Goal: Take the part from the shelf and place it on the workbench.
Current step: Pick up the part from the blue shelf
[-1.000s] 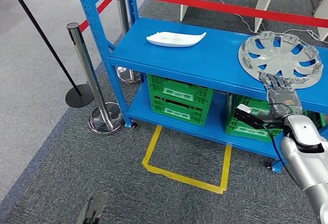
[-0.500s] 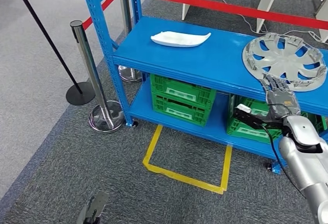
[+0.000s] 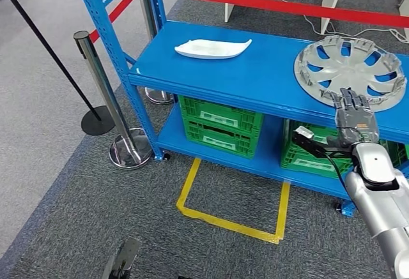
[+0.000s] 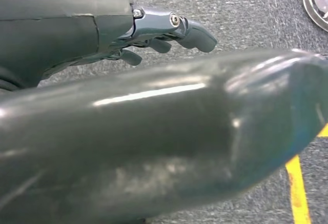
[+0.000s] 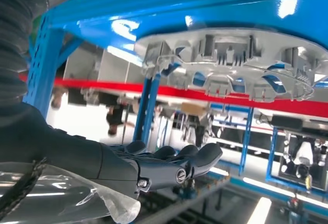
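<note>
Right hand (image 3: 356, 114) is hovering at the near edge of the blue shelf (image 3: 250, 75), fingers extended and held close together, holding nothing; fingertips are sitting just at the near rim of the silver hubcap (image 3: 349, 71), can't tell from the head view if they're touching it. In the right wrist view the hand (image 5: 170, 165) is showing flat and straight with a clear gap between it and the hubcap (image 5: 232, 62), so it is reading as apart, no grip. The hubcap is lying flat on the shelf's upper deck at the right end, ribbed side facing up. A white curved part (image 3: 212, 48) is lying on the same deck, well left of the hubcap and toward the far side. Two stacks of green crates are sitting on the lower deck, one left of the middle (image 3: 222, 124), one at the right (image 3: 308, 154) partly hidden behind the right arm. Left hand (image 4: 170, 29) is hanging low over grey carpet, fingers loosely curled and slightly apart, holding nothing; its tip is showing at the bottom edge of the head view (image 3: 121, 261). Yellow tape outline (image 3: 231, 218) is marking the floor in front of the shelf. Chrome stanchion post (image 3: 103, 94) is standing at the shelf's left end, with a red barrier belt (image 3: 289, 7) running behind the shelf.
</note>
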Motion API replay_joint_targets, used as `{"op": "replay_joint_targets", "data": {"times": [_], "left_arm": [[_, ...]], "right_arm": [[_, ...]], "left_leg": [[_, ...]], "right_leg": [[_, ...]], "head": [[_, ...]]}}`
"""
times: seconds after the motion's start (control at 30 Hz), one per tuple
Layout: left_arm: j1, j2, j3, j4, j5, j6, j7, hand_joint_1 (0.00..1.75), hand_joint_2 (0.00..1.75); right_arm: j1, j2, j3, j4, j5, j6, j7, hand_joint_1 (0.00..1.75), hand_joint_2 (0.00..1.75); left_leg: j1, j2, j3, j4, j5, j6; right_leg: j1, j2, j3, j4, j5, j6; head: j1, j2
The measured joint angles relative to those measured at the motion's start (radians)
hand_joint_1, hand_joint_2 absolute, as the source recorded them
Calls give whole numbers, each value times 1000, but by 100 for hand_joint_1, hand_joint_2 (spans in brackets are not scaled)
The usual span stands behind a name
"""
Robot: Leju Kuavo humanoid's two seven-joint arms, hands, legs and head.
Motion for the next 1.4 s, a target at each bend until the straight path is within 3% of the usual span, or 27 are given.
{"op": "replay_joint_targets", "data": {"times": [0.07, 0.13, 0.23, 0.3, 0.33, 0.4, 0.47, 0.5, 0.53, 0.6, 0.63, 0.67, 0.8, 0.87, 0.93, 0.97, 1.0, 1.03, 1.1, 1.13, 1.2, 1.3, 1.33, 1.4], "left_arm": [[0, 2, -2, 0, -1, -4, 0, 0, 0], [0, 3, -4, 0, -2, -5, 1, 0, 0], [1, 3, -6, 0, -3, -7, 3, 0, 0], [1, 3, -9, 0, -3, -7, 3, 0, 0], [0, 3, -10, 0, -3, -7, 3, 0, 0], [1, 2, -13, 0, -3, -7, 3, 0, 0], [4, 1, -16, 0, -3, -7, 3, 0, 0], [4, 1, -17, 0, -3, -7, 3, 0, 0], [5, 1, -18, 0, -3, -7, 3, 0, 0], [4, 1, -20, 0, -2, -8, 3, 0, 0], [4, 1, -21, 0, -2, -8, 3, 0, 0], [5, 1, -21, 0, -2, -9, 3, 0, 0], [5, 3, -21, 1, -2, -10, 2, 0, 0], [5, 4, -21, 1, -2, -10, 2, 0, 0], [6, 4, -21, 1, -2, -11, 1, 0, 0], [6, 4, -21, 1, -1, -11, 1, 0, 0], [7, 4, -21, 1, -1, -11, 1, 0, 0], [7, 5, -21, 1, -1, -11, 1, 0, 0], [6, 5, -21, 1, -1, -12, 1, 0, 0], [6, 6, -21, 1, -1, -12, 1, 0, 0], [5, 5, -21, 1, -1, -14, 1, 0, 0], [5, 6, -22, 1, -1, -15, 0, 0, 0], [4, 6, -22, 1, -1, -15, 0, 0, 0], [4, 5, -22, 1, -1, -16, 0, 0, 0]], "right_arm": [[-4, 0, 4, 1, 36, 3, 24, 0, 175], [-13, -1, 6, 5, 65, 10, 45, 0, 175], [-29, -8, 4, 13, 91, 22, 66, 0, 175], [-42, -15, -1, 17, 99, 27, 77, 0, 175], [-49, -20, -4, 20, 102, 33, 81, 0, 175], [-59, -30, -11, 29, 106, 49, 85, 0, 175], [-62, -36, -16, 39, 111, 63, 86, 0, 175], [-62, -39, -17, 44, 114, 70, 86, 0, 175], [-64, -43, -19, 48, 117, 78, 86, 0, 175], [-75, -52, -24, 55, 120, 91, 86, 0, 175], [-83, -56, -25, 59, 121, 95, 86, 0, 175], [-91, -59, -27, 62, 121, 98, 86, 0, 175], [-102, -66, -30, 72, 124, 104, 86, 0, 175], [-105, -67, -31, 74, 125, 105, 86, 0, 175], [-106, -67, -32, 77, 125, 110, 84, 0, 175], [-106, -67, -32, 79, 125, 114, 83, 0, 175], [-106, -67, -33, 81, 125, 118, 82, 0, 175], [-107, -67, -33, 83, 125, 122, 82, 0, 175], [-111, -67, -33, 84, 124, 129, 81, 0, 175], [-114, -67, -33, 85, 124, 133, 80, 0, 175], [-118, -67, -33, 87, 121, 141, 76, 0, 175], [-119, -66, -33, 91, 116, 146, 68, 0, 175], [-119, -66, -33, 92, 115, 147, 67, 0, 175], [-120, -66, -33, 95, 113, 147, 68, 0, 175]], "left_leg": [[-1, 0, 21, -112, 99, 9], [-6, 0, 51, -214, 154, 21], [-10, 0, 63, -252, 149, 33], [-7, 0, 70, -268, 155, 43], [-6, 0, 74, -275, 159, 49], [-7, -1, 77, -279, 161, 56], [-9, -1, 78, -278, 160, 58], [-9, -1, 79, -278, 159, 59], [-10, -1, 82, -278, 158, 59], [-12, -2, 87, -276, 153, 55], [-15, -2, 86, -274, 151, 52], [-17, -2, 85, -272, 150, 49], [-17, 0, 78, -256, 136, 30], [-12, 1, 42, -176, 92, 16], [-5, 1, -22, -45, 40, 6], [-2, 1, -46, -1, 31, 2], [1, 1, -55, 10, 41, 1], [3, 1, -46, -19, 70, 0], [4, 2, 9, -146, 142, 2], [4, 2, 34, -206, 162, 6], [1, 2, 57, -259, 167, 16], [1, 1, 61, -270, 167, 38], [1, 1, 64, -273, 169, 46], [0, 0, 67, -277, 169, 57]], "right_leg": [[-1, 1, 10, 0, -6, 3], [2, 2, 13, -2, -8, 11], [4, 2, 9, -9, -4, 29], [3, 0, 1, 3, -16, 37], [3, 0, -15, 36, -36, 39], [5, 0, -74, 155, -89, 40], [6, -1, -128, 250, -110, 43], [6, -1, -132, 248, -93, 44], [6, -1, -115, 207, -60, 43], [8, -3, -48, 72, 8, 40], [9, -4, -20, 18, 23, 36], [10, -3, -4, -12, 26, 33], [7, -2, 7, -26, 21, 16], [2, -3, 13, -29, 20, 8], [1, -4, 16, -29, 17, 4], [1, -4, 17, -29, 16, 4], [0, -4, 19, -29, 15, 5], [-1, -4, 21, -29, 14, 6], [-1, -3, 26, -28, 10, 12], [0, -3, 26, -28, 8, 17], [3, -2, 24, -29, 7, 29], [0, -5, 20, -27, -1, 46], [0, -6, 7, -2, -17, 48], [1, -6, -50, 110, -69, 48]], "head": [[0, 0], [0, 0], [1, 0], [2, 0], [3, 0], [4, 0], [4, 0], [4, 0], [4, 0], [4, 0], [4, 0], [4, 0], [3, 0], [2, 0], [1, 0], [1, 0], [1, 0], [1, 0], [1, 0], [1, 0], [1, 0], [2, 0], [3, 0], [4, 0]]}}
